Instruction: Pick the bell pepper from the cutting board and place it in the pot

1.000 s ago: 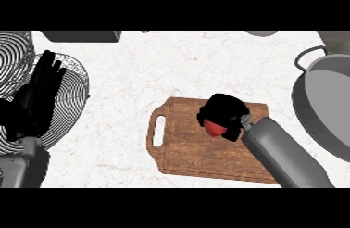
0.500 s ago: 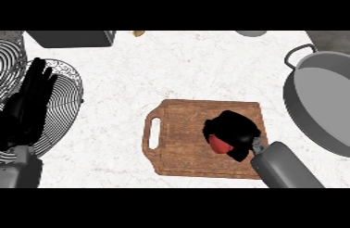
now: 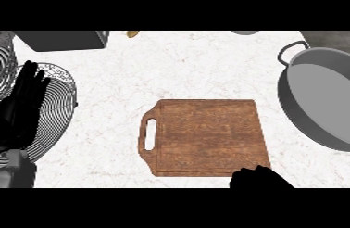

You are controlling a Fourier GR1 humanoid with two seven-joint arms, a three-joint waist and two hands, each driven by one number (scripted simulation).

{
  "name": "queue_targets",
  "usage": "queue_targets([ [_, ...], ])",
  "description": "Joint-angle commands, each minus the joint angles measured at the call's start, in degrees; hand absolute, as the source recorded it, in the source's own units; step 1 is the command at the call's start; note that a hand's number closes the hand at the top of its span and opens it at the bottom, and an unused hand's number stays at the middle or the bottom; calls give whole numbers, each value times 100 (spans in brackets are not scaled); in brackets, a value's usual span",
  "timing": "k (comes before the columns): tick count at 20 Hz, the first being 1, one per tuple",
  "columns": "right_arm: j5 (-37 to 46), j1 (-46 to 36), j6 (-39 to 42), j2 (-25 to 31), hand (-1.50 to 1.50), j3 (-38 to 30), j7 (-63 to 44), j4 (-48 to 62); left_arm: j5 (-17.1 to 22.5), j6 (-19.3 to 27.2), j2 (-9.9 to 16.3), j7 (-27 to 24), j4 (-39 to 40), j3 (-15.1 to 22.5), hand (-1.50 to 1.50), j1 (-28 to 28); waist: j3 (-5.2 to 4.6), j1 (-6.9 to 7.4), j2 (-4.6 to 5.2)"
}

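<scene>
The wooden cutting board (image 3: pixel 205 136) lies in the middle of the counter with its handle slot to the left, and its top is bare. No bell pepper shows anywhere in view. My right hand (image 3: pixel 259 178) appears only as a dark shape at the lower edge, over the board's near right corner; what it holds is hidden. The grey pot (image 3: pixel 311 106) with a loop handle stands at the right edge, and nothing shows inside it. My left hand (image 3: pixel 24 106) rests open at the far left, fingers up.
A round wire rack (image 3: pixel 54 111) lies under and beside my left hand. A grey box (image 3: pixel 61 39) sits at the back left, with a small yellow item (image 3: pixel 132 34) and a grey round object (image 3: pixel 245 32) along the back edge.
My right hand, which was curled round a red pepper over the board, has pulled back to the lower edge. The pepper is out of sight. The left hand stays put.
</scene>
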State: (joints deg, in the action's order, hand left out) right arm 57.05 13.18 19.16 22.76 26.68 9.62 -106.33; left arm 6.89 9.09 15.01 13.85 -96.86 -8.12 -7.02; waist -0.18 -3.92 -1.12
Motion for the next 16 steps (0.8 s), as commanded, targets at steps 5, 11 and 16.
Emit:
queue_targets([
  [5,-1018,1545,-731,-203,150,-1106,-384,-2519,-44,53,10,133,1,3,0,-196,15,26,55],
  [11,-1861,1891,-1302,-725,150,-2235,-528,-3618,-3,-85,58,155,-20,43,0,-253,22,143,65],
  [16,-2720,1341,-1065,-843,150,-3361,-848,-3756,-153,-14,-197,-236,348,193,0,-291,13,213,107],
])
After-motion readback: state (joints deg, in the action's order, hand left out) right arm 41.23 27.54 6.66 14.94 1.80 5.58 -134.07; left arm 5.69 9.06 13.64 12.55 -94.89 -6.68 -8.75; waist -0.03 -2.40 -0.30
